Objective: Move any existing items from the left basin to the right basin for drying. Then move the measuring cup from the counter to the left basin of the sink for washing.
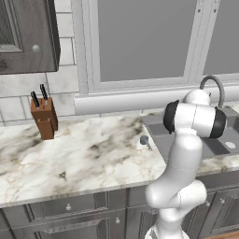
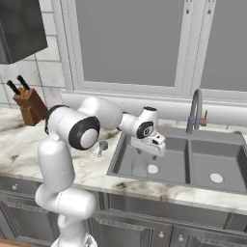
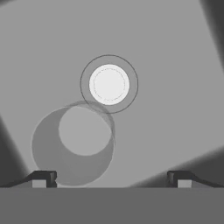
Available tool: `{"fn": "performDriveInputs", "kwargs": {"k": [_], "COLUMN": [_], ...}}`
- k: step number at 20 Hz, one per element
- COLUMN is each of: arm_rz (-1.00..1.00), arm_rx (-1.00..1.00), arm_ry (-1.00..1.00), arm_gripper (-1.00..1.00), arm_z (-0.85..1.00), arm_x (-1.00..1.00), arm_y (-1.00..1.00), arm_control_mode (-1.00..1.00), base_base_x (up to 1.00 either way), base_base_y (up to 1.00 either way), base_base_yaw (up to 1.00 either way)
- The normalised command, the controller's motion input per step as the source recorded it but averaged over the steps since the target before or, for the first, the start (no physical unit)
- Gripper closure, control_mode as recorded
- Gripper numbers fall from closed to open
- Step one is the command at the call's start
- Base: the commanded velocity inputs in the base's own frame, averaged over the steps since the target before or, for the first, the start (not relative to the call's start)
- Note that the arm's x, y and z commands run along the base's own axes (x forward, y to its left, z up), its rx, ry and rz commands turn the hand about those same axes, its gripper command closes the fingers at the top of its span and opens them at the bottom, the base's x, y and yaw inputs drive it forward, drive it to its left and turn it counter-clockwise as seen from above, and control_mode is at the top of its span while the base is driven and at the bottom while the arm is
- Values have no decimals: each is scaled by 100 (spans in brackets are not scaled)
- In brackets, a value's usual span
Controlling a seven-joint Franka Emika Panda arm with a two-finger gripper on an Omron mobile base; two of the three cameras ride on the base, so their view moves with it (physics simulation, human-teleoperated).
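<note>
Flanking faucet, distant knife block

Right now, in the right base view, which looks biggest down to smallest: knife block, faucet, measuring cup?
1. Faucet, tallest.
2. Knife block, close behind, though it sits farther off, so its rank is unsure.
3. Measuring cup, clearly smallest.

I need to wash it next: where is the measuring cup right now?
The measuring cup lies on the counter just left of the sink's left basin, handle pointing toward the counter's front edge; in the right base view it sits beside the robot's elbow.
</note>
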Motion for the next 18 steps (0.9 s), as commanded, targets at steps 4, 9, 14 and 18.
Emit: {"fn": "performDriveInputs", "kwargs": {"k": [4, 9, 14, 18], "arm_rz": [0, 0, 0, 0], "arm_rx": [0, 0, 0, 0], "arm_ry": [0, 0, 0, 0], "arm_gripper": [-100, -100, -100, -100], "arm_z": [-34, -35, -34, -33], "arm_x": [2, 6, 7, 10], "arm_y": [0, 0, 0, 0], "arm_control_mode": [-100, -100, -100, -100], "base_base_x": [0, 0, 0, 0], "base_base_y": [0, 0, 0, 0], "base_base_yaw": [0, 0, 0, 0]}}
